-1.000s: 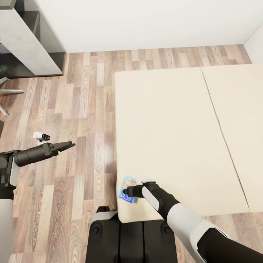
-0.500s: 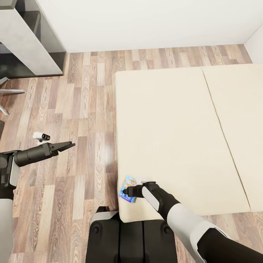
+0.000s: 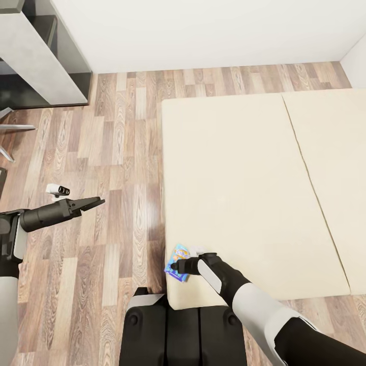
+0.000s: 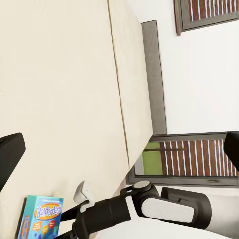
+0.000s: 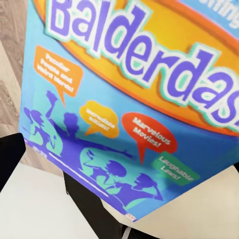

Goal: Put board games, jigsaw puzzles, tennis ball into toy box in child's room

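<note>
Blue and orange colours are seen on the board game (image 3: 179, 263), which lies at the near corner of the cream bed (image 3: 244, 183), low in the middle of the head view. The right pincer (image 3: 176, 266) is held over it; whether the box is gripped cannot be told. In the right wrist view the game (image 5: 134, 99) is seen very close. At the left, the left pincer (image 3: 95, 202) is held open above the wooden floor (image 3: 107, 152). Grey furniture (image 3: 35, 56) is seen upper left.
</note>
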Robot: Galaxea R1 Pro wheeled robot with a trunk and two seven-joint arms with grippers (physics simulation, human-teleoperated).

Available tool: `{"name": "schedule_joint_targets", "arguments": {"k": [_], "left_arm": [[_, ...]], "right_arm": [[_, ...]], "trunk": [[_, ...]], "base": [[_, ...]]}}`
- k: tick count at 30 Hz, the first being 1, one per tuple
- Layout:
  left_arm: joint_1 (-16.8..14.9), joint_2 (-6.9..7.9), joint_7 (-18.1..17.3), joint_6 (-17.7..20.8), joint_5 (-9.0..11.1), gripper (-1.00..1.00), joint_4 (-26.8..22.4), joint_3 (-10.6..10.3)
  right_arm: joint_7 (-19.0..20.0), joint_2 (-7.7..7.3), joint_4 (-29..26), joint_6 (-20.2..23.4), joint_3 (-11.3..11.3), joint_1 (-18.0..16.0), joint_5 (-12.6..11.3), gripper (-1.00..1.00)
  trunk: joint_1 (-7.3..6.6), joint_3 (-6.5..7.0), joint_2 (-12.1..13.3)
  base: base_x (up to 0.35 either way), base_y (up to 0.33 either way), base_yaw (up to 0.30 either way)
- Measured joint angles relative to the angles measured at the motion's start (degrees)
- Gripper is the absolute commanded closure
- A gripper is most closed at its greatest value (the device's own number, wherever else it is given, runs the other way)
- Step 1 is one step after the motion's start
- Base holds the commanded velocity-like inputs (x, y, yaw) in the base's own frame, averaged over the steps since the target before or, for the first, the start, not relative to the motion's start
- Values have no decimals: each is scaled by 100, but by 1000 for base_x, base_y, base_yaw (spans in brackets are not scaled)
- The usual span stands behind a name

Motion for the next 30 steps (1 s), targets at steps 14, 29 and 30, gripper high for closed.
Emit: {"name": "schedule_joint_targets", "arguments": {"k": [14,29,30], "left_arm": [[-2,7,0,0,0,-100,0,0],[-2,7,0,0,0,-100,0,0],[-2,7,0,0,-1,-100,-1,0]], "right_arm": [[6,0,-10,-247,-5,0,-12,-100],[0,0,-18,-261,-8,8,-10,-100],[0,0,-18,-261,-9,9,-12,-100]], "trunk": [[0,0,0],[0,0,0],[0,0,0]], "base": [[0,0,0],[0,10,0],[0,154,0]]}}
